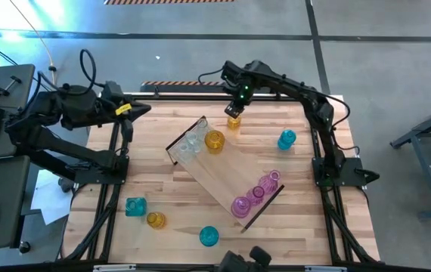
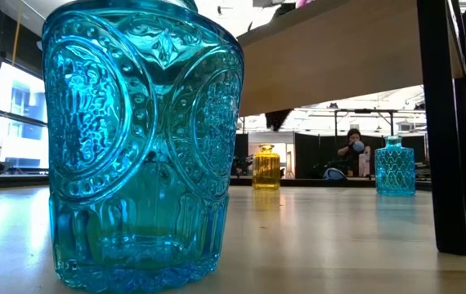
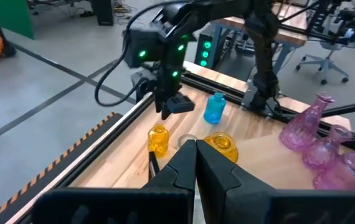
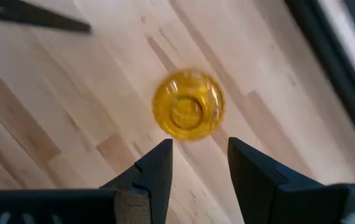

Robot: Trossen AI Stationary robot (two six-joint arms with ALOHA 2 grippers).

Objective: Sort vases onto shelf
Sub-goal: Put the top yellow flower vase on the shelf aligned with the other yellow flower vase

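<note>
The shelf [image 1: 223, 175] lies diagonally mid-table, standing on its dark end pieces [image 2: 445, 122]. Clear vases [image 1: 189, 143] and an amber vase [image 1: 214, 141] stand at its far-left end, pink vases [image 1: 255, 194] at its near-right end. A small amber vase [image 4: 188, 111] stands upright on the table near the far edge. My right gripper [image 4: 199, 152] hangs open just above it, pointing down, fingers clear of the glass. A teal vase [image 1: 286, 140] stands to its right. My left gripper [image 3: 195, 155] is shut and empty over the table's far-left corner.
Near the front edge stand a teal vase [image 1: 134, 206], an amber vase [image 1: 155, 220] and another teal vase [image 1: 209, 236], which fills the low view [image 2: 139, 147]. A person [image 2: 354, 147] sits in the room beyond the table.
</note>
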